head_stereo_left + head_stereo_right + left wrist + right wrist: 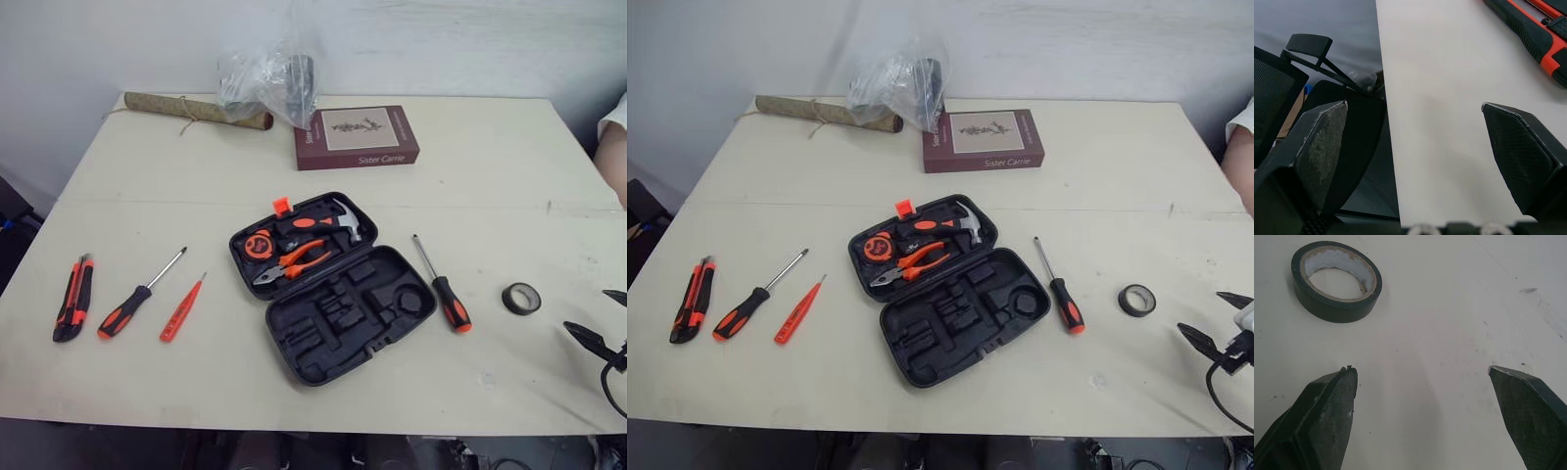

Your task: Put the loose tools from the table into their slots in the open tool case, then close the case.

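The one legible text is on the maroon book (357, 136) lying toward the table's (196, 382) far edge: its cover reads "Sister Carrie". The lettering on its spine is too small to read, as is any mark on the tools. Beside the book a crumpled clear plastic bag (269, 83) hides whatever dark thing is inside it, and a rolled mat (196, 111) tied with string lies along the far edge.

The tool case (333, 286) lies open at the table's centre, turned at an angle. Its far half holds a hammer (328, 217), pliers (294, 262) and a tape measure (259, 245). The near half shows bare moulded slots.

Toward the left edge lie a utility knife (73, 299), a long screwdriver (140, 295) and a slim orange tester (182, 308), side by side and apart. A second screwdriver (443, 288) lies just right of the case, and a roll of black tape (521, 298) lies nearer the right edge.

The right gripper (593, 315) is near the right edge beside the tape, partly cut off by the frame. Its wrist view shows the fingers spread wide over bare tabletop, grasping nothing. The left gripper (1413, 105) is likewise released, fingers wide apart over the table's left edge near the knife, with a dark mesh chair (1283, 93) beyond. A person's arm (612, 157) in a white sleeve is cut off at the far right.
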### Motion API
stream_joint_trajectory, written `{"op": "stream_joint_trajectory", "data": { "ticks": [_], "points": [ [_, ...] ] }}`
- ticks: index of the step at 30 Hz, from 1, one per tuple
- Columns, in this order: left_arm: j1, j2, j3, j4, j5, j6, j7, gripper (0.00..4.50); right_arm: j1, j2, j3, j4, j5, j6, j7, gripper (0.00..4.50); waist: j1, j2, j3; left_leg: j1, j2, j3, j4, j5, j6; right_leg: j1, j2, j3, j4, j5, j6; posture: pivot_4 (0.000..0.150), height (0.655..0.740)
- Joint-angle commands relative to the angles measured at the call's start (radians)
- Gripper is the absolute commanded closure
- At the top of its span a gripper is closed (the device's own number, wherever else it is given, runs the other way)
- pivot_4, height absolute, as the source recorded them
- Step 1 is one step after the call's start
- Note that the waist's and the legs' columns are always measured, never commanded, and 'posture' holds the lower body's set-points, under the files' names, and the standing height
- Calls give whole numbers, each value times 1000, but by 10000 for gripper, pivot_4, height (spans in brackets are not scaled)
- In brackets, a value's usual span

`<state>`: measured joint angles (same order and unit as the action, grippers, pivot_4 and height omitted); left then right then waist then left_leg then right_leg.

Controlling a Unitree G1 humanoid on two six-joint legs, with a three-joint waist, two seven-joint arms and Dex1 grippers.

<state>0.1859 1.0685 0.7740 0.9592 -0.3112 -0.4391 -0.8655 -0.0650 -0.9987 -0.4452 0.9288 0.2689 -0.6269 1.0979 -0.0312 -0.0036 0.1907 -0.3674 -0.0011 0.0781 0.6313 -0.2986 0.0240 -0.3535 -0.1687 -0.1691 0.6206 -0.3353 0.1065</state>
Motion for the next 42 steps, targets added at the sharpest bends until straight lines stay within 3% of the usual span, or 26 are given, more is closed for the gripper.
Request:
{"op": "stream_joint_trajectory", "data": {
  "ticks": [1,7,10,13,16,20,27,30,37,38,42],
  "points": [
    [0,14,25,-23,-53,32,-43,141,1,-15,-35,0,37,-5,11,0,0,0,0,0,0,0,0,0,0,0,0,0,0,0,0,1500,7400],
    [16,-21,64,-168,-173,180,-166,141,-38,4,-14,-52,73,48,66,0,0,0,0,0,0,1,0,0,0,-1,1,2,0,0,0,1500,7400],
    [78,-69,67,-379,-230,288,-207,141,-57,21,-12,-194,169,220,139,0,-4,0,0,0,2,3,0,0,0,-2,0,5,1,0,0,1500,7400],
    [186,-139,21,-737,-313,461,-227,141,-95,14,50,-369,181,329,181,0,-6,0,1,0,4,4,1,0,-1,-2,1,7,2,0,0,1500,7400],
    [218,-197,-40,-1016,-347,563,-164,141,-151,22,128,-506,166,433,194,0,1,0,1,0,5,5,4,-1,-1,-3,1,8,1,0,0,1500,7400],
    [201,-257,-179,-1282,-291,651,-28,141,-280,50,246,-589,112,541,165,0,6,0,1,-1,6,5,5,-2,-2,-3,2,8,0,1,-1,1500,7400],
    [81,-308,-411,-1398,-129,776,177,141,-570,158,436,-480,-110,552,29,0,5,0,2,-4,5,6,11,-2,-1,-4,6,8,4,1,-1,1500,7400],
    [29,-350,-489,-1398,-97,832,240,8799,-675,203,499,-362,-212,484,-31,8781,4,0,2,-5,6,7,15,-3,0,-4,8,8,6,1,-1,1500,7400],
    [-62,-401,-665,-1411,-43,942,284,41960,-783,313,589,-196,-331,417,-104,44823,6,0,2,-7,6,6,16,-3,1,-4,9,8,6,1,-1,1500,7400],
    [-77,-403,-692,-1404,-26,938,282,44433,-786,328,598,-184,-343,399,-107,45000,5,0,2,-7,6,6,16,-3,1,-4,9,8,6,1,-1,1500,7400],
    [-157,-443,-729,-1372,-17,961,305,44433,-792,386,606,-156,-338,387,-104,45000,5,0,2,-7,6,6,17,-3,1,-4,10,8,6,1,-1,1500,7400]
  ]
}}
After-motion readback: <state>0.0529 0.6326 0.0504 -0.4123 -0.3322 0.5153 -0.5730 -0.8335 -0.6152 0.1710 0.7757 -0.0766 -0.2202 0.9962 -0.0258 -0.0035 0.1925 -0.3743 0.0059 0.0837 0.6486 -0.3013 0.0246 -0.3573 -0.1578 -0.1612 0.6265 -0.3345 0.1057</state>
